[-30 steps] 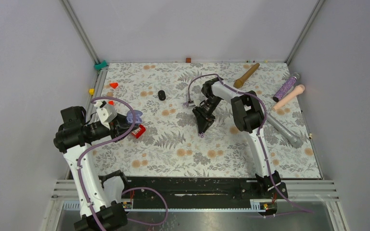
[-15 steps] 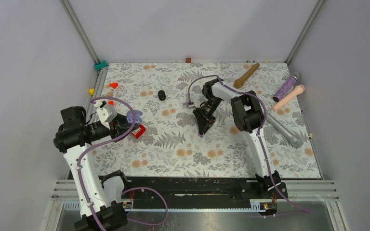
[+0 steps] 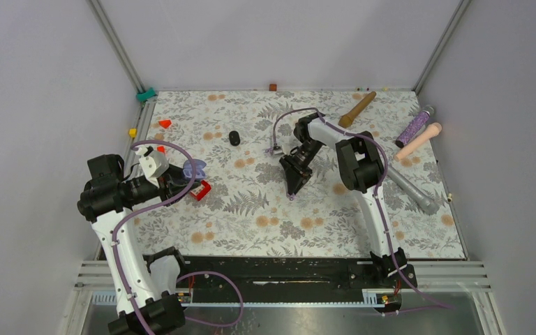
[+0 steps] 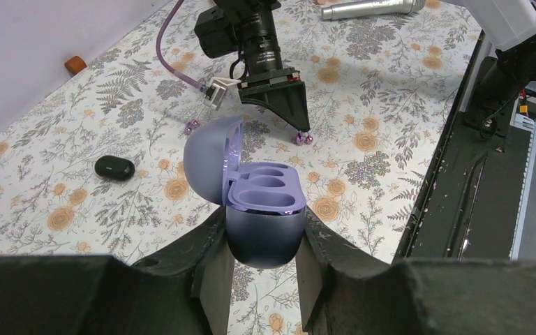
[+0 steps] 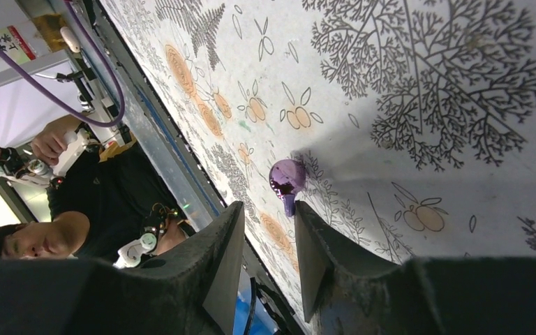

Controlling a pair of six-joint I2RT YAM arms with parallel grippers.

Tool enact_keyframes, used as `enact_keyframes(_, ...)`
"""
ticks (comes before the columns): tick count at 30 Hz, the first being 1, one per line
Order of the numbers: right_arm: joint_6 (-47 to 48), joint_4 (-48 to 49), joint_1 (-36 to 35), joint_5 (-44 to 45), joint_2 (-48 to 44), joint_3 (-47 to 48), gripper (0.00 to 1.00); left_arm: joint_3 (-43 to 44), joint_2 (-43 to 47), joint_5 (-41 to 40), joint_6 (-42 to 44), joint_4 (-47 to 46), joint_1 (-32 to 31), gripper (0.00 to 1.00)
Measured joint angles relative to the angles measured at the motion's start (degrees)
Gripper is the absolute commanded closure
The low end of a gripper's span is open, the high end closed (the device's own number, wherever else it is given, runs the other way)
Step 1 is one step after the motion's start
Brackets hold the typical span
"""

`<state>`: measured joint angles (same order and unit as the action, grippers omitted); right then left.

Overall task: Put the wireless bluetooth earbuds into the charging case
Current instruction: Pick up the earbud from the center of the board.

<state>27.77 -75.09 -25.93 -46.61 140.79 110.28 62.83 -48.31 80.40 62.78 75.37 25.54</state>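
a: what's the left claw [image 4: 262, 234] doing?
b: clamped on the pale purple charging case [image 4: 262, 209], lid up.
a: and the right claw [image 5: 269, 209]?
b: fingers a narrow gap apart, gripping nothing. a purple earbud [image 5: 287, 178] lies on the table [image 5: 426, 105] just past its tips.

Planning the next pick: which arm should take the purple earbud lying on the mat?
Right. The right gripper hangs with its tips right by the purple earbud, jaws parted and empty, while the left gripper is shut on the open charging case.
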Motion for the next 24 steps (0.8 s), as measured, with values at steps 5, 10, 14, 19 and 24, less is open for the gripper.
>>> enact_keyframes(5, 0.81, -0.61, 0.52, -0.48, -0.48, -0.68, 0.6, 0.0, 0.17, 0.02, 0.0, 0.0, 0.07, 1.0)
enact_keyframes(10, 0.81, -0.35, 0.79, -0.55, -0.59, -2.08, 0.6, 0.0, 0.24, 0.02, 0.0, 0.0, 0.07, 1.0)
enact_keyframes(14, 0.22, 0.85, 0.81, -0.55, -0.59, -2.95, 0.6, 0.0, 0.26, 0.02, 0.0, 0.0, 0.07, 1.0)
enact_keyframes(19, -1.18, 3.04, 0.81, -0.55, -0.72, -4.13, 0.62, 0.0, 0.28, 0.04, 0.0, 0.0, 0.15, 1.0)
enact_keyframes(24, -1.88, 4.09, 0.81, -0.98, -0.92, -4.79, 0.68, 0.0, 0.35, 0.04, 0.0, 0.0, 0.28, 1.0)
